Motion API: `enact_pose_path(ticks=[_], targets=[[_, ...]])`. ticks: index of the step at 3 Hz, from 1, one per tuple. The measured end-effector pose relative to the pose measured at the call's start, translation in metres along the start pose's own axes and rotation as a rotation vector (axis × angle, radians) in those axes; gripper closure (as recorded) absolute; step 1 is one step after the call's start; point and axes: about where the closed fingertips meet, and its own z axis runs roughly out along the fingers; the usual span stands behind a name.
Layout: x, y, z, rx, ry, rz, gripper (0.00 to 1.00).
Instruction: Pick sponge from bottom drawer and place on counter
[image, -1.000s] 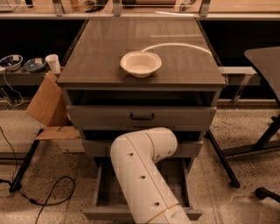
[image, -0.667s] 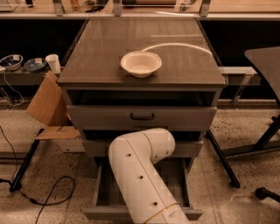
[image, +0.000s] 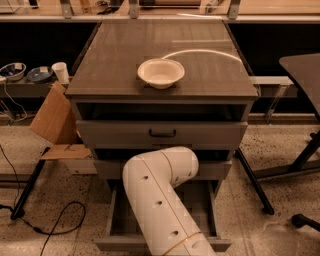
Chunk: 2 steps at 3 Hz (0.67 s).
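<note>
The arm (image: 159, 200) reaches into the bottom drawer (image: 116, 222), hiding the claw; its state we cannot tell. We should grip the unseen sponge, then lift it straight up, clear of the walls.

cream bowl (image: 161, 73), paper cup (image: 61, 72), cardboard box (image: 52, 120)

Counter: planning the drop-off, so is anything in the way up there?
A bowl sits on the counter, front middle; bare top surrounds it. The end effector is hidden behind the arm reaching into the open bottom drawer.
</note>
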Motion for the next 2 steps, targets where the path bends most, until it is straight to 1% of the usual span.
enact_pose_path(ticks=[1,2], targets=[[-0.0023,-0.0013,-0.005,0.003,0.009,-0.029,0.0],[-0.0045,-0.0028,-0.0097,0.006,0.013,-0.055,0.14]])
